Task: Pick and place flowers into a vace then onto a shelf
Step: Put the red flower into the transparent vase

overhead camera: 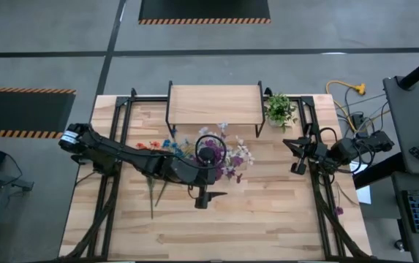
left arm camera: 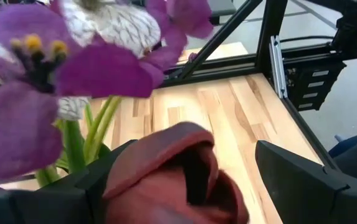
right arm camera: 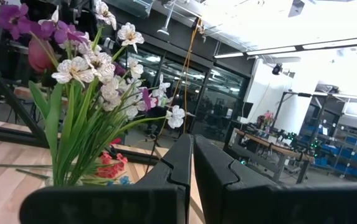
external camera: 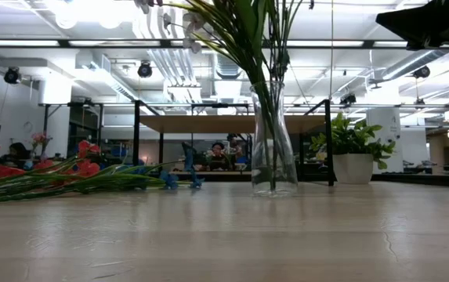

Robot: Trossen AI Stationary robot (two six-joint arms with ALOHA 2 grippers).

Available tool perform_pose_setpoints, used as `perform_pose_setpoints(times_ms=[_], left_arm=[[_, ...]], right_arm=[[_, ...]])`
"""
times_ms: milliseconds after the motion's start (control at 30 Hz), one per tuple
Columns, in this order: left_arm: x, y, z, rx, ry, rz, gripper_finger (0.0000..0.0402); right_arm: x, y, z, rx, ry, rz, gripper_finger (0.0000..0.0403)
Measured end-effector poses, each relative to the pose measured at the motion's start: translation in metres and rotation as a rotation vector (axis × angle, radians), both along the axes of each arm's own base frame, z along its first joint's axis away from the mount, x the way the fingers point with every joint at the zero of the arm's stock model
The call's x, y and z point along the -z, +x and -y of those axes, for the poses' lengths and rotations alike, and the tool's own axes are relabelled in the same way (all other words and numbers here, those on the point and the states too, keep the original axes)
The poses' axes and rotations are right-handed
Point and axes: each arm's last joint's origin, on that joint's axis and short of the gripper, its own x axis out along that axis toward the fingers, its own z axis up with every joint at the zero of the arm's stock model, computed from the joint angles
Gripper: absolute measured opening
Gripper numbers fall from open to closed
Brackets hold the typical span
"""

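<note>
With the vase (external camera: 273,141) mid-table before the shelf (overhead camera: 214,104), the left end effector (overhead camera: 203,199), spread over the flowers (right arm camera: 85,74), should lower onto loose stems (external camera: 59,176) near the left edge, right end effector (right arm camera: 190,165) pressed together.

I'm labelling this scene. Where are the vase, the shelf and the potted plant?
vase (external camera: 273,160): low view, on its glass body.
shelf (overhead camera: 213,104): high view, on the bare middle of its wood board.
potted plant (overhead camera: 279,109): high view, on its leaves.
</note>
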Motion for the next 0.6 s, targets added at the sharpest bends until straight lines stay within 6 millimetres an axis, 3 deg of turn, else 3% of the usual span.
perform_pose_setpoints(times_ms=[600], left_arm=[[0.0008, 0.0001, 0.0011, 0.032, -0.022, 0.012, 0.0301]], right_arm=[[0.0000, 0.0000, 0.0000, 0.000, 0.002, 0.000, 0.0009]])
